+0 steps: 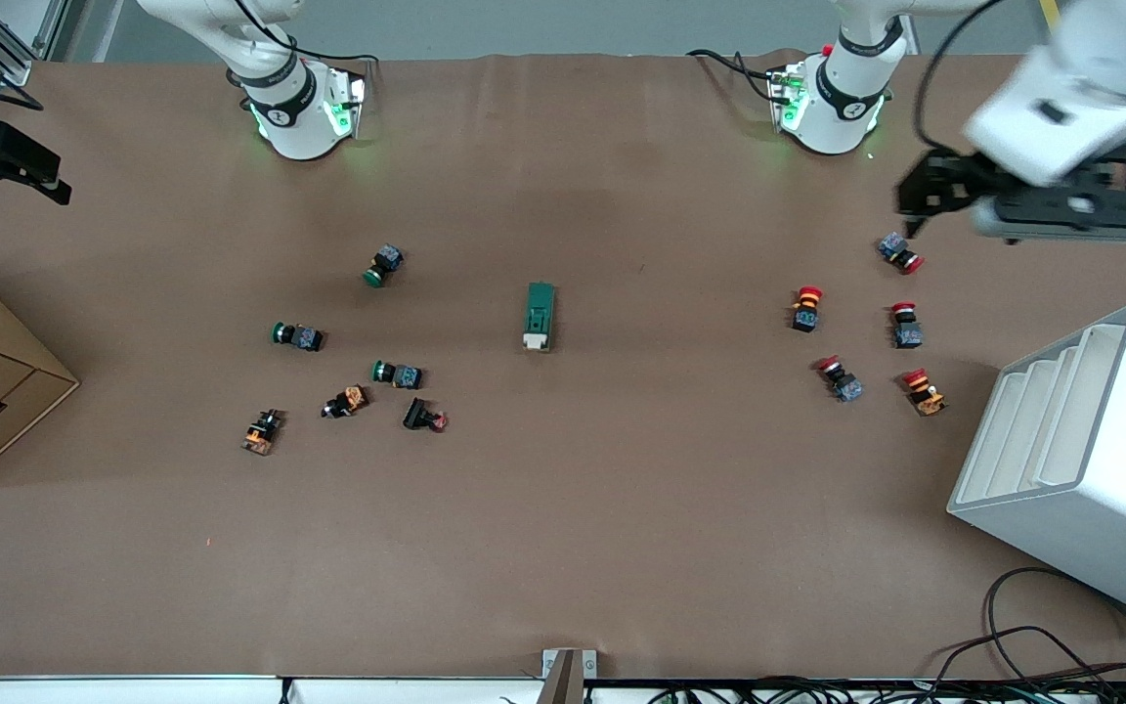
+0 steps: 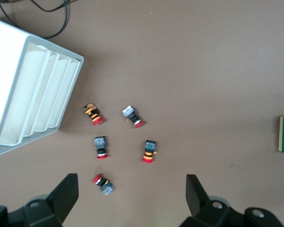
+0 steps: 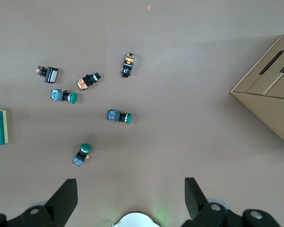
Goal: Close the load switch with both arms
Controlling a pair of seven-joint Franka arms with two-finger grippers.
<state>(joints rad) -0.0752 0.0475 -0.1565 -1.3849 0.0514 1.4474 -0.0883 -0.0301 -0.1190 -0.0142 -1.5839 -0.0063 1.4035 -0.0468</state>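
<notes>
One dark green load switch (image 1: 540, 315) with a cream lever end lies mid-table, between both button clusters; no lettering is readable. Left gripper (image 2: 132, 198) and right gripper (image 3: 131, 198) hover with fingers spread, holding nothing.

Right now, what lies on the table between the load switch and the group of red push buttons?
Nothing: in the front view, the stretch from the load switch to the red push buttons is bare brown table.

Load switch (image 1: 540, 316) mid-table, left gripper (image 1: 915, 200) over red buttons (image 1: 900, 252)
</notes>
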